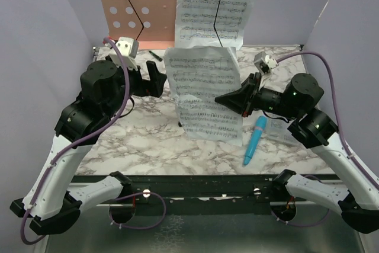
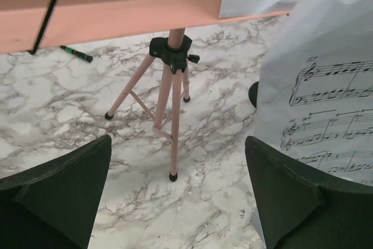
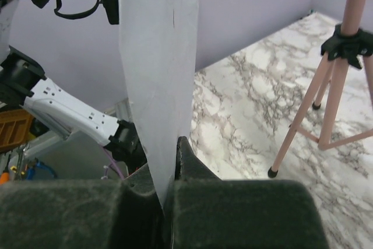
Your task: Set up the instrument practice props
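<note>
right gripper (image 3: 175,167): clamped on the right edge of a sheet-music page (image 1: 204,87), holding it upright mid-frame, likely for carrying to the stand | left gripper (image 1: 156,80): spread wide, empty, just beside the sheet's left edge, probably ready to steady it | pink music stand (image 1: 136,4): upper left, left half bare beside a mounted page (image 1: 216,4) | blue microphone (image 1: 256,140): lying lower right on the table (image 1: 148,140), not yet set up

Pink perforated music stand (image 1: 133,4) upright at desk (image 1: 148,140) rear, one sheet-music page (image 1: 216,7) on its ledge; second page (image 1: 204,93) upright mid-air at centre; blue microphone (image 1: 256,140) lying flat, right.
</note>
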Robot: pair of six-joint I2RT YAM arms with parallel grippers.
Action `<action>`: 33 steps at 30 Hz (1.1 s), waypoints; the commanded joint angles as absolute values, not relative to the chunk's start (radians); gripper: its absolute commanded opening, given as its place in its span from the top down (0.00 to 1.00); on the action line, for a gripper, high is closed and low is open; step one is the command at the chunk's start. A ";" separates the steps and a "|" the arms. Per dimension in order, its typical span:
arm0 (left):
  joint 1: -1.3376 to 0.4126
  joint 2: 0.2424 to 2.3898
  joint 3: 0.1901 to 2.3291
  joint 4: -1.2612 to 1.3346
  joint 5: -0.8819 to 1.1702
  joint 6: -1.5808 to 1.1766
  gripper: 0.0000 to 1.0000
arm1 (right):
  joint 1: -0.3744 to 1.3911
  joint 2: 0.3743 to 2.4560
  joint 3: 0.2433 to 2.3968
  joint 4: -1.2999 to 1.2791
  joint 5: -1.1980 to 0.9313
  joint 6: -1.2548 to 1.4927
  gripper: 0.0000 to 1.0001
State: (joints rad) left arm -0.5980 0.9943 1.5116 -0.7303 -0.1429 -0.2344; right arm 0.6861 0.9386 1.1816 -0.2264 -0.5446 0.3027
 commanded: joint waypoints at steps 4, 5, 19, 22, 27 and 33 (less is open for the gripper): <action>-0.600 1.091 1.782 -0.891 -0.262 -0.186 0.05 | 0.690 0.969 1.307 -0.213 -0.472 0.287 0.99; -0.601 1.109 1.815 -0.906 -0.269 -0.181 0.05 | 0.690 0.979 1.322 -0.210 -0.468 0.290 0.99; -0.600 1.320 2.134 -0.944 -0.285 -0.160 0.06 | 0.690 1.096 1.466 -0.196 -0.450 0.262 1.00; -0.600 1.352 2.179 -0.934 -0.270 -0.182 0.10 | 0.690 1.117 1.497 -0.191 -0.449 0.265 1.00; -0.600 1.358 2.202 -0.896 -0.297 -0.215 0.18 | 0.691 1.127 1.521 -0.179 -0.406 0.296 1.00; -0.600 1.361 2.212 -0.879 -0.374 -0.234 0.23 | 0.690 1.147 1.560 -0.191 -0.346 0.308 0.99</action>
